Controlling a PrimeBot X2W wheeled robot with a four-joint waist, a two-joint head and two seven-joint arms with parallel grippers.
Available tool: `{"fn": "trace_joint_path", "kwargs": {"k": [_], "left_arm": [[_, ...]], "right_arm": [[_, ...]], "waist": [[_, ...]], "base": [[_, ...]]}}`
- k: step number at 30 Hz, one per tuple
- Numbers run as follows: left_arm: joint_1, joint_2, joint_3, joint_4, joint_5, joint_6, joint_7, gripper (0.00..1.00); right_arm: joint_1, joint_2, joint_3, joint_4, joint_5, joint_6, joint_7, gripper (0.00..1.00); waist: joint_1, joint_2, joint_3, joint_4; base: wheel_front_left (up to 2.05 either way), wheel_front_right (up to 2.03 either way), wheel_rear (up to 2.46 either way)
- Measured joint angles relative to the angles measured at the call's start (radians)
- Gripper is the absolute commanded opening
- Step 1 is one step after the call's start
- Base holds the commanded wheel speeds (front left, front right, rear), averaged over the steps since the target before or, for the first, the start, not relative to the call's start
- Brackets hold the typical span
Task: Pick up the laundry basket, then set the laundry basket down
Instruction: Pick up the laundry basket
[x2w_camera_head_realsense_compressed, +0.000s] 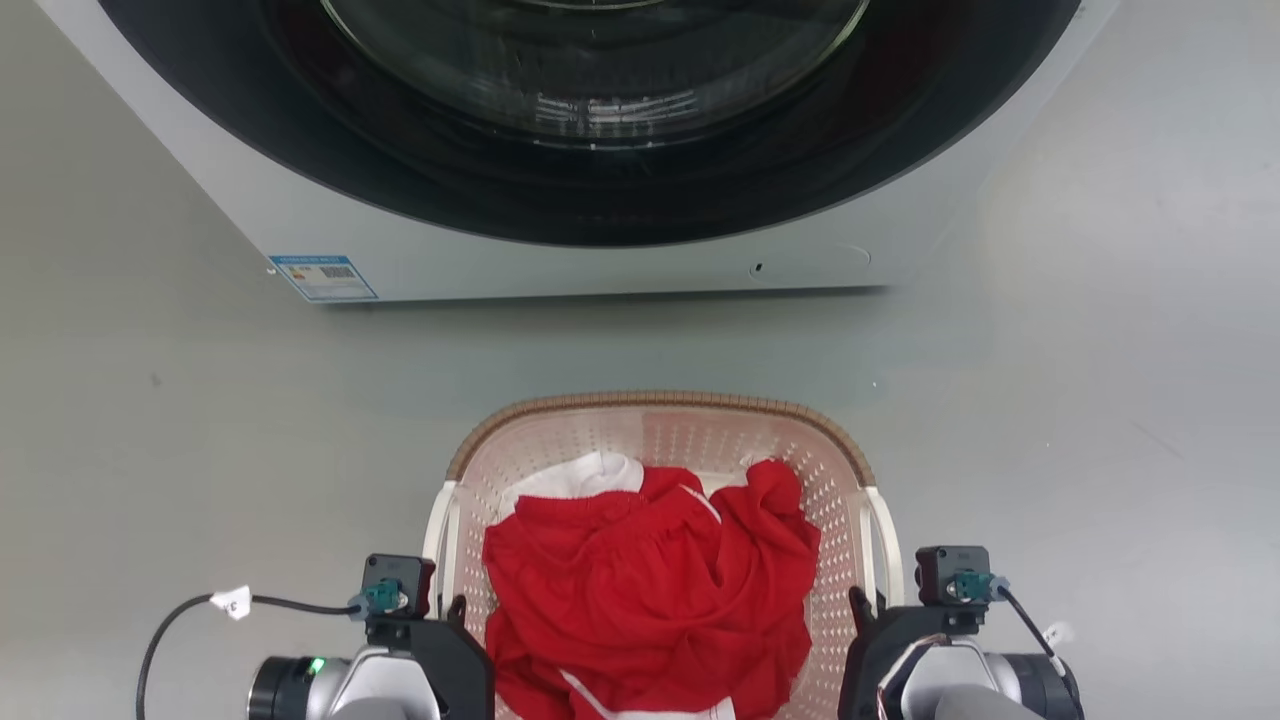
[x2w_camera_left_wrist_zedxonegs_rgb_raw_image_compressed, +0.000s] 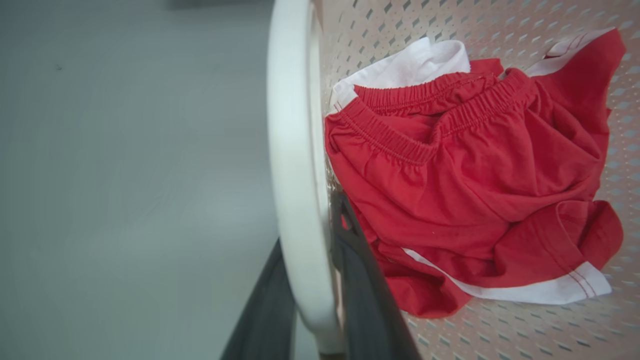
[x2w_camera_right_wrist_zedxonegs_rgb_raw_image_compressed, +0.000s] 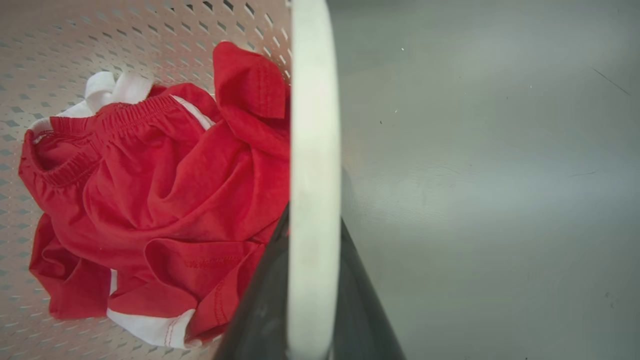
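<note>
Left hand (x2w_camera_left_wrist_zedxonegs_rgb_raw_image_compressed: 312, 220) and right hand (x2w_camera_right_wrist_zedxonegs_rgb_raw_image_compressed: 314, 220) clamp the laundry basket (x2w_camera_head_realsense_compressed: 660, 405) at 9 and 3 o'clock.
Uneven lifting could tilt it, spilling the red clothes (x2w_camera_head_realsense_compressed: 640, 590).

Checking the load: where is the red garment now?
Head view, bottom centre: the red garment lies inside the laundry basket, in front of the washer.

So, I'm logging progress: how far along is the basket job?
Done: the left pincer is closed on the left handle and the right pincer on the right handle, with a dark finger on each side. In hand: the lift. I cannot tell whether the basket is off the floor. Left: setting it down and letting go.
</note>
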Motion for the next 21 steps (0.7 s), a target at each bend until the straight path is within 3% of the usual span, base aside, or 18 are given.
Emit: {"fn": "trace_joint_path", "kwargs": {"k": [21], "left_arm": [[0.19,0.007,-0.085,-0.007,-0.103,0.021,0.077,0.0]], "right_arm": [[0.175,-0.002,0.119,-0.024,0.086,-0.004,0.114,0.0]], "waist": [[0.0,0.0,-0.253,0.0]], "base": [[0.0,0.0,0.0]]}}
